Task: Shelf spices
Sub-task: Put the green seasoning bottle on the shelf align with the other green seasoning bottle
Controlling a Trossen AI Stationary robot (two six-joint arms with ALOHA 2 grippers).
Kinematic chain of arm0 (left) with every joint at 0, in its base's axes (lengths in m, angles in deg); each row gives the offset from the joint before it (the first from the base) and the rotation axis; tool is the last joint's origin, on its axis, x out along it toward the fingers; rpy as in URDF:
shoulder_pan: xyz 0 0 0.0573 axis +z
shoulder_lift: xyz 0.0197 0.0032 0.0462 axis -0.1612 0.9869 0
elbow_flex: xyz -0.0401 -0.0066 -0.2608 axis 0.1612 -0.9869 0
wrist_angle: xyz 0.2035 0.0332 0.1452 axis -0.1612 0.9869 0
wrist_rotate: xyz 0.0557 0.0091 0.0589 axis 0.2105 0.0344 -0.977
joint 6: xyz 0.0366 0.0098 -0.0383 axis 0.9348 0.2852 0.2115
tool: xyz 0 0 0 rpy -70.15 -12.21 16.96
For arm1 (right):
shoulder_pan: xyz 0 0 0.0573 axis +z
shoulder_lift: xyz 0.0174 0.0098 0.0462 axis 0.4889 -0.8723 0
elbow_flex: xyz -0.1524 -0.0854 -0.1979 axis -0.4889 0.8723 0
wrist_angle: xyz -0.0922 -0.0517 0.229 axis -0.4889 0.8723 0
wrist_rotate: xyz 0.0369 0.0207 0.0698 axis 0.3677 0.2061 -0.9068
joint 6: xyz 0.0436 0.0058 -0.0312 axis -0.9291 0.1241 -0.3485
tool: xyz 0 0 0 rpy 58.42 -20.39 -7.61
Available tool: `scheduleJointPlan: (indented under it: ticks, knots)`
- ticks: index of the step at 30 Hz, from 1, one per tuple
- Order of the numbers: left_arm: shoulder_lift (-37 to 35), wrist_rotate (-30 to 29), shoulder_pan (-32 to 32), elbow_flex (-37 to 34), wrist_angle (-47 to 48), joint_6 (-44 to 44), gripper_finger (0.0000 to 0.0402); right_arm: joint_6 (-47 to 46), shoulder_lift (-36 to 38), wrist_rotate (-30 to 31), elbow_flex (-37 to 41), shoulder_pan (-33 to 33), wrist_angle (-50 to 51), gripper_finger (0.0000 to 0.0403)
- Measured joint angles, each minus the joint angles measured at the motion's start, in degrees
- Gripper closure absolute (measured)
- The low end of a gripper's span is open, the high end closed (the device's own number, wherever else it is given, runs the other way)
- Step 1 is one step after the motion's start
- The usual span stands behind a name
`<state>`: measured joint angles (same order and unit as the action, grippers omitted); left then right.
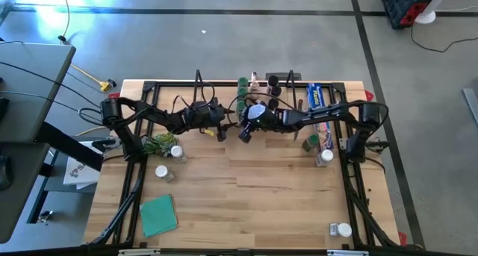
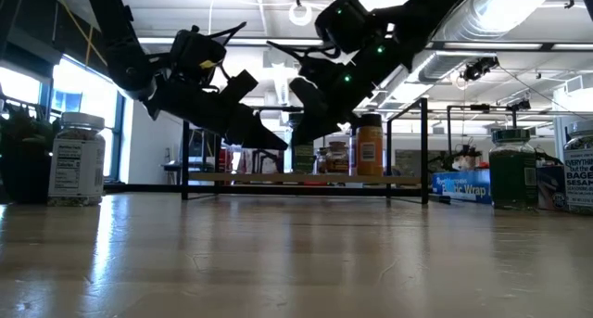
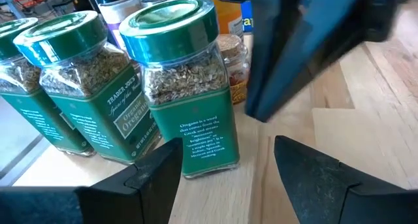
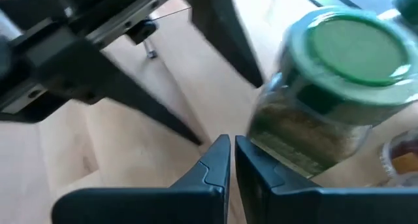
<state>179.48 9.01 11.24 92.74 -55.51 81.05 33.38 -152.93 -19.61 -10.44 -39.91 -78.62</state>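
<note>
- The left gripper [image 3: 225,175] hangs with its fingers spread and nothing between them, just in front of a green-lidded oregano jar [image 3: 185,87] that stands upright on the shelf [image 2: 306,179]
- Two more green-lidded jars [image 3: 62,80] stand in a row beside it, close together, so there is little room between them for a finger
- The right gripper [image 4: 232,160] has its fingers pressed together and empty, hovering beside the same green-lidded jar [image 4: 326,93] near the middle of the shelf
- From above, both grippers meet at the far edge of the worktop [image 1: 246,189], where the shelf sits
- Several jars are not shelved yet: white-lidded ones [image 1: 176,151] lie or stand on the left of the worktop, one more [image 1: 342,230] near the right front corner
- The jars look like rigid clear glass or plastic with dried herbs inside, so probably light but hard and smooth; a loose grip could let one slip or twist
- The best hold is likely across the flat sides of the body below the lid, where the label gives some friction
- A jar knocked sideways could topple its neighbours, so a straight approach looks safest
</note>
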Motion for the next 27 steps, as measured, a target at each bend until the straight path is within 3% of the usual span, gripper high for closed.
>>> scheduleJointPlan:
  ticks: [22, 27]
  knots:
    - [0.0, 0.0, 0.0, 0.0, 0.1, 0.0, 0.0163, 1.9, 0.0, -2.2, 0.0, -2.9, -7.0, 0.0386]
    - [0.0, 0.0, 0.0, 0.0, 0.2, -0.3, 0.0163, 1.9, 0.0, 0.2, 0.0, -2.9, -6.9, 0.0386]
